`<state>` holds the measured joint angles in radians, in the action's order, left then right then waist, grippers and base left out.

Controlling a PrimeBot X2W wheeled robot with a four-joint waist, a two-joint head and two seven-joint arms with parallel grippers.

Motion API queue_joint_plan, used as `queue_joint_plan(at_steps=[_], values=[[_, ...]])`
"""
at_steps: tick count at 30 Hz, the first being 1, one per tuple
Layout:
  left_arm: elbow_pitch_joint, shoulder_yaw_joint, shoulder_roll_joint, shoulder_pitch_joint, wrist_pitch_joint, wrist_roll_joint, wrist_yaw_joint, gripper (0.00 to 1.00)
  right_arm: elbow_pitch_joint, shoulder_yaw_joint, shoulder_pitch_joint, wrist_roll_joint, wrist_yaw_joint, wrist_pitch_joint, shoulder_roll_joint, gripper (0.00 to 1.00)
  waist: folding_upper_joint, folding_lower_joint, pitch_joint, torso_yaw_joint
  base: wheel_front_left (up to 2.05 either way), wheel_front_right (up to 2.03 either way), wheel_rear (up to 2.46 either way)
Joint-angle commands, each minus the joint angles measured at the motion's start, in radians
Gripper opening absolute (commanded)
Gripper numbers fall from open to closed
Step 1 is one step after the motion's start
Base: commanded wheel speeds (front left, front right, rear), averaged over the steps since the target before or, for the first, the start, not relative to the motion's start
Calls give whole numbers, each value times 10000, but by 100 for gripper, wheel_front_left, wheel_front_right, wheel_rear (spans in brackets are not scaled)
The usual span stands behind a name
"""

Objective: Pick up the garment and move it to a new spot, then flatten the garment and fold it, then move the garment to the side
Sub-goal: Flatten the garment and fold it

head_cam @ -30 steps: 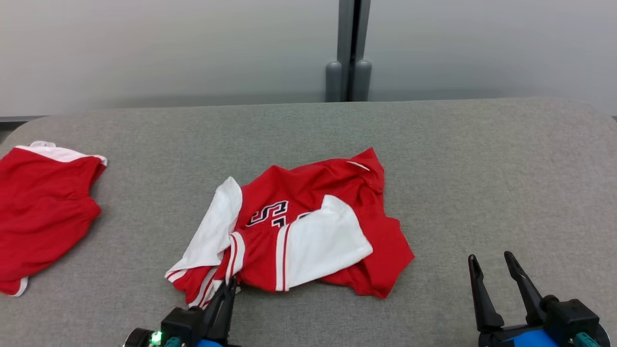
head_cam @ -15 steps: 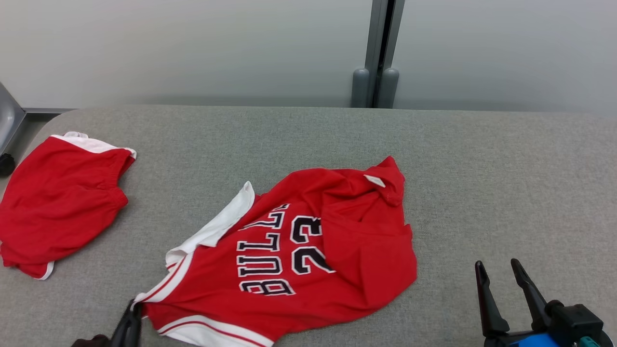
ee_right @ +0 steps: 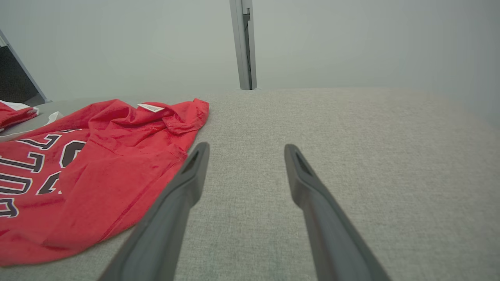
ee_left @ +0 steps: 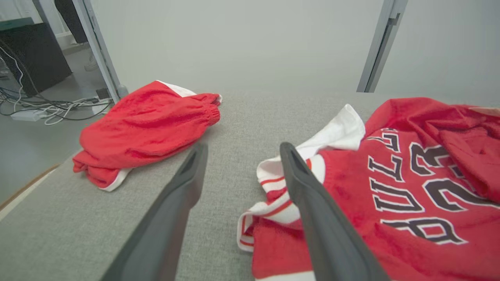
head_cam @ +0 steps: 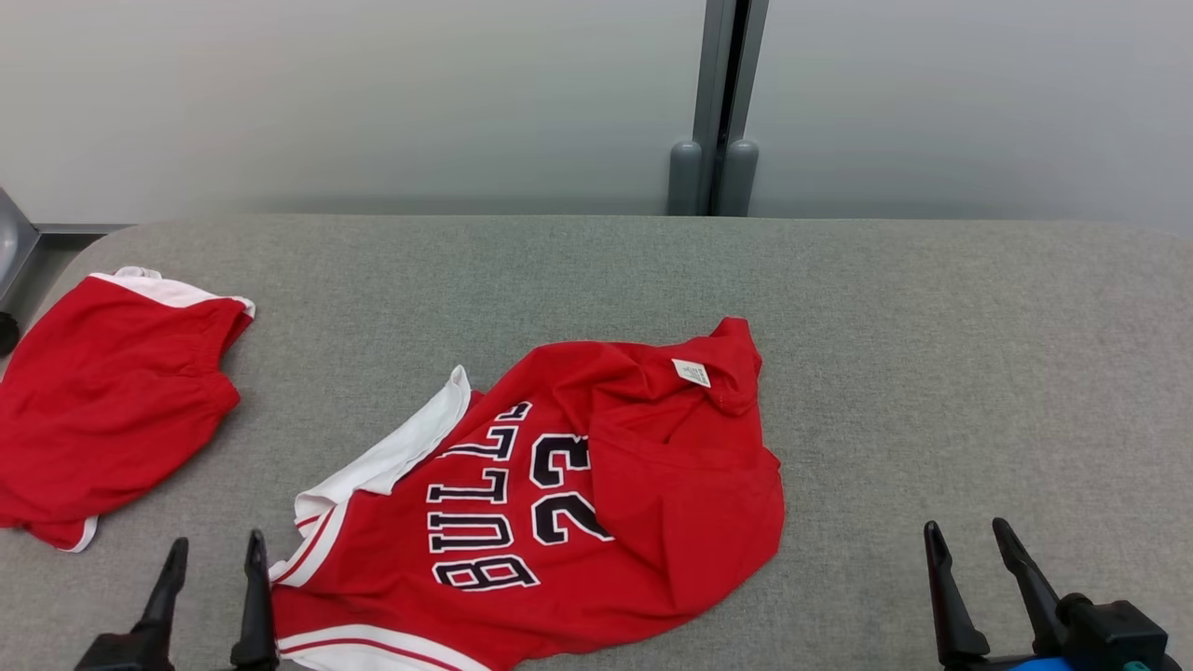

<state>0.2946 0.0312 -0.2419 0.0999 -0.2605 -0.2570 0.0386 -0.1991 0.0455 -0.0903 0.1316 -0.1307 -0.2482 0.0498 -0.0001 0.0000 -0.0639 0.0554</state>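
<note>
Left gripper: I read fingers apart, finger nearer jersey just beside its striped corner; contact unclear. Right gripper: fingers apart over bare table, well apart from jersey. Jersey crumpled mid-table, lettering up, near front edge. Red shorts lie far left.

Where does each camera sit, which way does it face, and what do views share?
Head view: on the head, looking forward and down at the grey fabric-covered table, red-and-white jersey numbered 23 and red white-trimmed shorts; open left tool lower left, open right tool lower right.
Left wrist view: on the left wrist, along its dark fingers toward shorts and jersey.
Right wrist view: on the right wrist, along its fingers over bare table, jersey at left.
All three share the jersey.
</note>
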Motion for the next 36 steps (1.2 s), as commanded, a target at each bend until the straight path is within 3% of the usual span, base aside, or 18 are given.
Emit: queue_joint_plan(at_steps=[1, 8, 16, 36], values=[[-560, -194, 75, -138, -49, 85, -99, 100, 0, 75, -100, -27, -2, -51, 13, 100, 1, 0, 29, 15, 0, 0, 0], [-2449, -629, 869, 70, -47, 452, 144, 100, 47, 122, -101, -67, -2, -42, 13, 100, 1, 0, 173, 14, 0, 0, 0], [-2480, -357, 1557, -210, -50, 916, 453, 100, 15, -53, -4, -47, -2, 11, 15, 100, 1, 0, 351, -206, 0, 0, 0], [-1866, -793, 1857, -137, -51, 1546, 388, 100, -157, -199, 127, 1, -2, -25, 13, 100, 1, 0, 328, -334, 0, 0, 0]])
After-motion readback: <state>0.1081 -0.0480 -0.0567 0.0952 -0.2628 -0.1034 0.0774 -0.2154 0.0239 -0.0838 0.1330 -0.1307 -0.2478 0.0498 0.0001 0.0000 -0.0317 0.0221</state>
